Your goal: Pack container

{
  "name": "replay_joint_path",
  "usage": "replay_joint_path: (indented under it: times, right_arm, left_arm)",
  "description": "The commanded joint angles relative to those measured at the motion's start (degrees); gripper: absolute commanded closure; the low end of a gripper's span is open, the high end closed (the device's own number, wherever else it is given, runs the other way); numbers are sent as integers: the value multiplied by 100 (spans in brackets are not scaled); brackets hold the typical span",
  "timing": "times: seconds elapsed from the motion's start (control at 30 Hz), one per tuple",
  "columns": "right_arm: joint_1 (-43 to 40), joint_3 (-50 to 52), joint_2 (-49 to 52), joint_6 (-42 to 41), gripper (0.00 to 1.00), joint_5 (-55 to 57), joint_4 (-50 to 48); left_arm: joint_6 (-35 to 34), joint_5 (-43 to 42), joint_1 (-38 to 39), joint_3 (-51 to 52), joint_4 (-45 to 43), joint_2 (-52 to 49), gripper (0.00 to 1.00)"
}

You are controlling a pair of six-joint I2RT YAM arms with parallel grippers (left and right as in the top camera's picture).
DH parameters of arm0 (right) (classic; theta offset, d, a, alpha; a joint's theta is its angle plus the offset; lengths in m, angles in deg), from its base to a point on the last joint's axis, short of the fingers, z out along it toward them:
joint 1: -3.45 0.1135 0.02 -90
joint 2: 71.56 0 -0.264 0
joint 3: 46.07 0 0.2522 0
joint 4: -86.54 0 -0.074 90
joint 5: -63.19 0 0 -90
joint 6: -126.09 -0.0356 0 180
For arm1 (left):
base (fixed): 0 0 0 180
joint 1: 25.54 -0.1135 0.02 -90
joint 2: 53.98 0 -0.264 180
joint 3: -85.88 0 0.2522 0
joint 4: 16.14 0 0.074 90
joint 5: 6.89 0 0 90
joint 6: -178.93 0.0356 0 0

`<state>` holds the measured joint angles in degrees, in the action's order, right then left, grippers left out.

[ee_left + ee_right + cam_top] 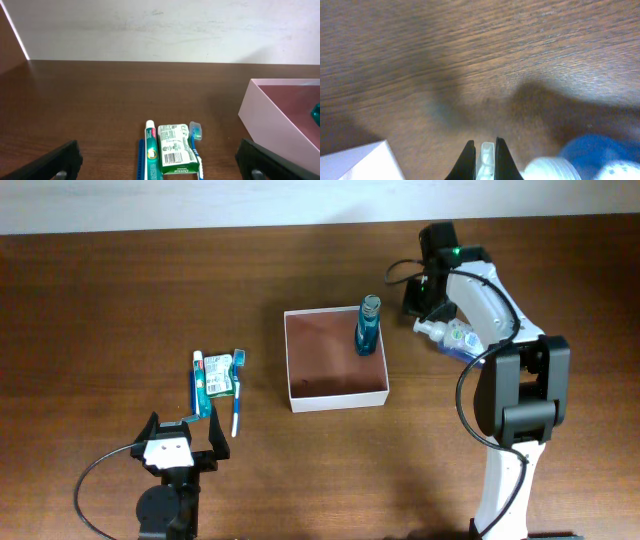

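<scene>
The container [336, 400], a shallow white-walled box with a reddish-brown floor, sits mid-table. A teal-blue bottle [368, 325] stands upright in its far right corner. Just right of the box, my right gripper [428, 322] is shut on the clear pump head of a blue-and-white pump bottle [456, 337]. In the right wrist view the gripper [485, 156] pinches that clear nozzle [485, 150], with the bottle's blue body [600, 152] beside it. My left gripper [182, 427] stands wide open near the table's front left, holding nothing.
A toothpaste tube [149, 150], a green soap box [174, 150] and a blue toothbrush [195, 134] lie together ahead of the left gripper [159, 162]. The container's wall [270, 117] rises at their right. A corner of the container [355, 161] shows under the right wrist.
</scene>
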<state>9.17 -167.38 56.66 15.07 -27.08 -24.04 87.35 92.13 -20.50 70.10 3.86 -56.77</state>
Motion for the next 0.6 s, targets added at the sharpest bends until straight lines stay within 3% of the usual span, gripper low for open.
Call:
replay_joint_path:
  times: [0.0,0.57]
  right_arm:
    - [31,-485,-223,-26,96,94,254]
    - [-15,-1958,-474,-28,96,-1270,1250]
  left_arm:
    - [-13,26,-33,48,-22,0,0]
    - [-13,24,-33,48,-22,0,0]
